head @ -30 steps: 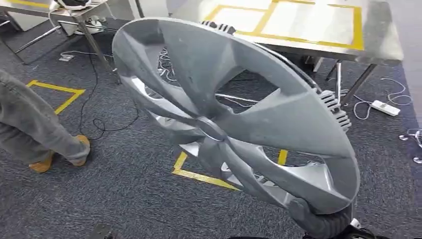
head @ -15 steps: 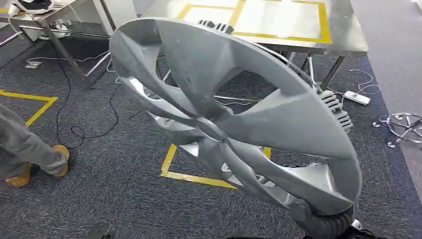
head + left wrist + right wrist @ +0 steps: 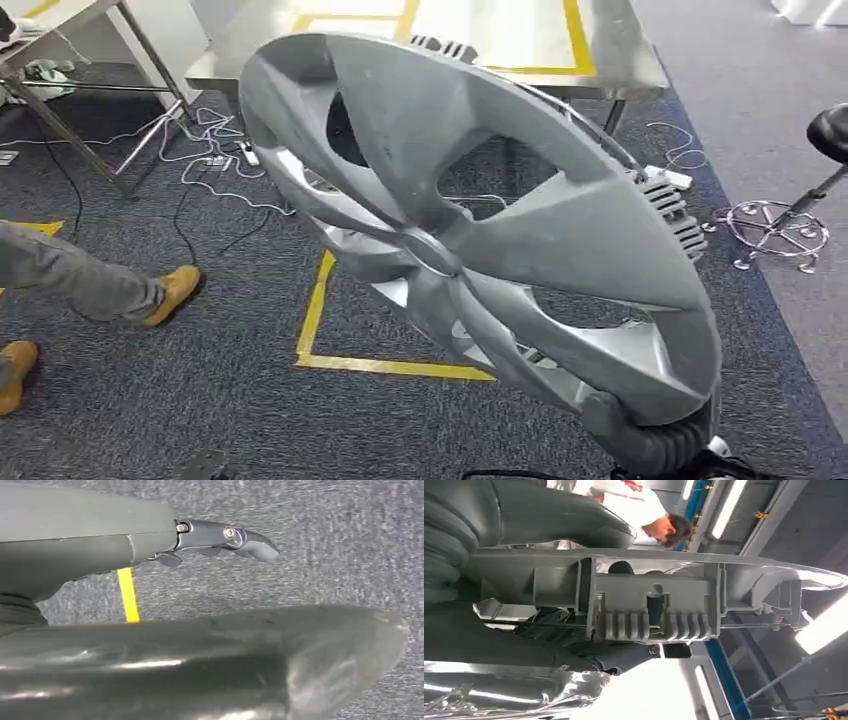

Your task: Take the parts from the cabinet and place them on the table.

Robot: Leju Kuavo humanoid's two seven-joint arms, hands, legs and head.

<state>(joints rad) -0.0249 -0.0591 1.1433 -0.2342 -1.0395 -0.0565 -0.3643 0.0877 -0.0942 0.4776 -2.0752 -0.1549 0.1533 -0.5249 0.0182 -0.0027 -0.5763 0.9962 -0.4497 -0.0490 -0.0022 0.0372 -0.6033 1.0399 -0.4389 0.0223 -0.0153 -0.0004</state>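
At 12 o'clock beyond the hubcap, the surface is seen; the hubcap's lower rim is gripped by the right hand, the left hand is empty.

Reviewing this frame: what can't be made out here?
- Head view: the hubcap hides most of the robot hand gripping its lower rim, and the table's legs and near edge.
- Head view: the person's upper body is cut off by the left edge.
- Right wrist view: the hubcap's rim hides the fingers' contact.
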